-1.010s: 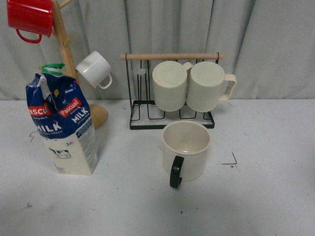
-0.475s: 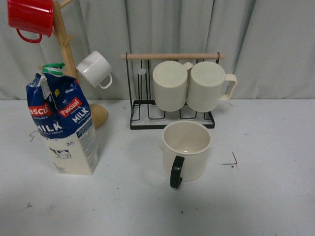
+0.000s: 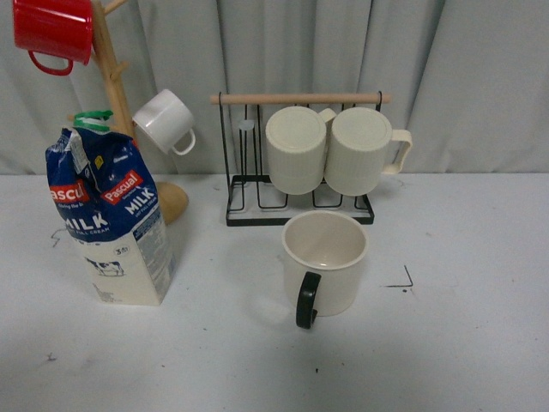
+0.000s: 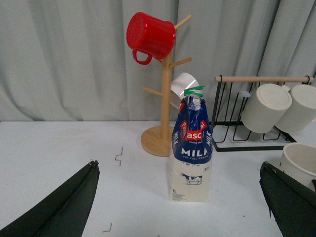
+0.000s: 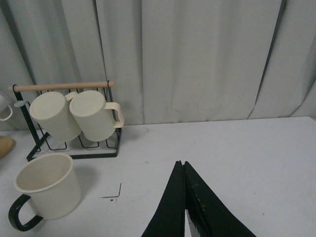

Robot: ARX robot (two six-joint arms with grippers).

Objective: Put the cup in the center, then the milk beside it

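Note:
The cup [image 3: 326, 264], a smooth cream-white mug with a black handle turned toward me, stands upright on the white table in front of the wire rack. It also shows in the right wrist view [image 5: 47, 189] and at the edge of the left wrist view [image 4: 300, 162]. The milk carton [image 3: 111, 219], blue top, cow picture, green cap, stands at the left. In the left wrist view the milk carton [image 4: 191, 150] stands ahead, between the wide-open fingers. My left gripper [image 4: 180, 170] is open and empty. My right gripper [image 5: 180, 163] is shut and empty, over bare table to the right of the cup. Neither arm shows in the front view.
A black wire rack [image 3: 300, 163] with a wooden bar holds two ribbed cream mugs [image 3: 296, 148] behind the cup. A wooden mug tree [image 3: 120, 112] behind the milk carries a red mug [image 3: 53, 30] and a small white mug [image 3: 165, 122]. Grey curtain at the back.

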